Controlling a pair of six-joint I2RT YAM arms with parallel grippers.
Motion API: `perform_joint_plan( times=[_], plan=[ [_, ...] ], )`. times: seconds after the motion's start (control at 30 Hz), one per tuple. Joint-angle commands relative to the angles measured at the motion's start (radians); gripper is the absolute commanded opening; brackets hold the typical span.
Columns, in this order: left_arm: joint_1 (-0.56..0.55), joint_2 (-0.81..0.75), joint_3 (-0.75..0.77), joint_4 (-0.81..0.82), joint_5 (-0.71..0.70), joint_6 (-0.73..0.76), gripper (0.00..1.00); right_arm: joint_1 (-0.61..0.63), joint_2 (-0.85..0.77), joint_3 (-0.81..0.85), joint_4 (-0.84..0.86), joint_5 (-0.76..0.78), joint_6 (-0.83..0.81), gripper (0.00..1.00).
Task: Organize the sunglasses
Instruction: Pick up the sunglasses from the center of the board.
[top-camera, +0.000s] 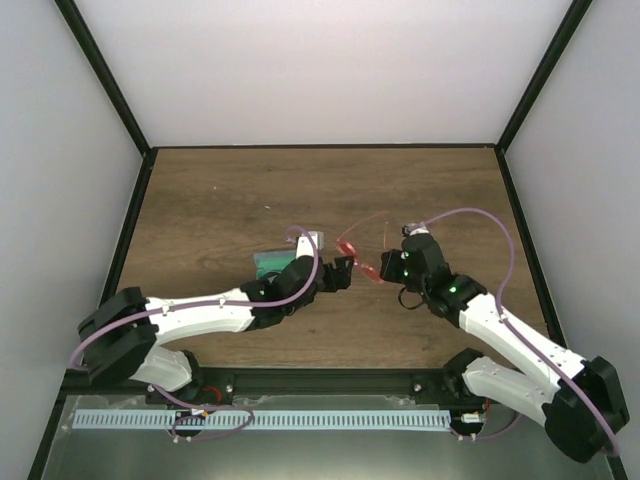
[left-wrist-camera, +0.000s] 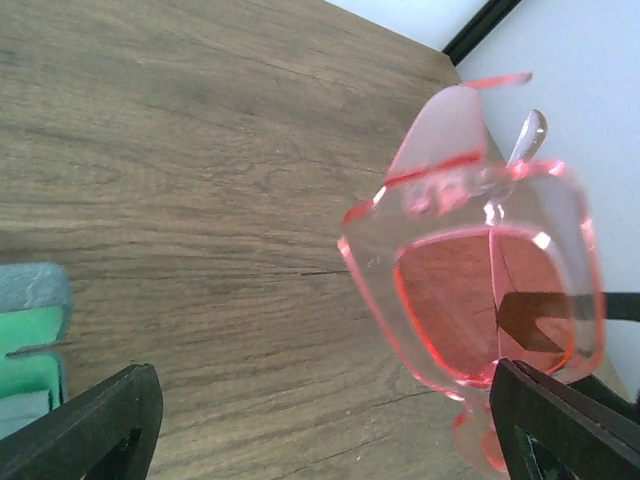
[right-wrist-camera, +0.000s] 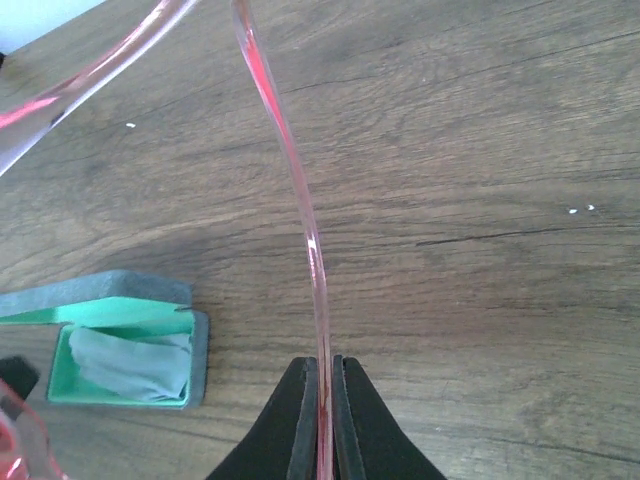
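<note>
The sunglasses (left-wrist-camera: 470, 300), pink-framed with red translucent lenses, are hovering above the table (top-camera: 230, 200), arms unfolded. The right gripper (right-wrist-camera: 322, 375) is pinching one thin arm.

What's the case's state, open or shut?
Open. In the right wrist view the case has its lid swung back, exposing the green lining and a cloth lying inside.

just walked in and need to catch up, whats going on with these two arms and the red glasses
The right hand is shut on one thin arm of the red sunglasses, holding them up off the table. The left hand is wide open beside the lenses, gripping nothing. The case lies open on the table with a cloth inside; the sunglasses are not in it yet.
</note>
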Motion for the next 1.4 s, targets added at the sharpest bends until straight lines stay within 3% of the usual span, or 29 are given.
perform_joint_plan(
  times=[0.0, 0.8, 1.0, 1.1, 1.37],
  plan=[
    [-0.001, 0.056, 0.057, -0.032, -0.017, 0.024, 0.92, 0.014, -0.064, -0.004, -0.019, -0.033, -0.009, 0.01],
    [0.0, 0.21, 0.204, -0.041, 0.021, 0.043, 0.92, 0.027, -0.211, -0.081, 0.016, -0.344, -0.219, 0.01],
    [0.004, 0.176, 0.19, -0.097, -0.06, 0.017, 0.95, 0.027, -0.165, -0.06, -0.02, -0.218, -0.199, 0.01],
    [0.02, 0.083, 0.104, -0.104, -0.12, -0.001, 1.0, 0.026, -0.137, -0.043, -0.044, -0.147, -0.175, 0.01],
    [0.029, -0.219, -0.105, -0.164, -0.211, -0.043, 1.0, 0.026, 0.057, 0.057, -0.113, 0.015, -0.158, 0.01]
  ],
)
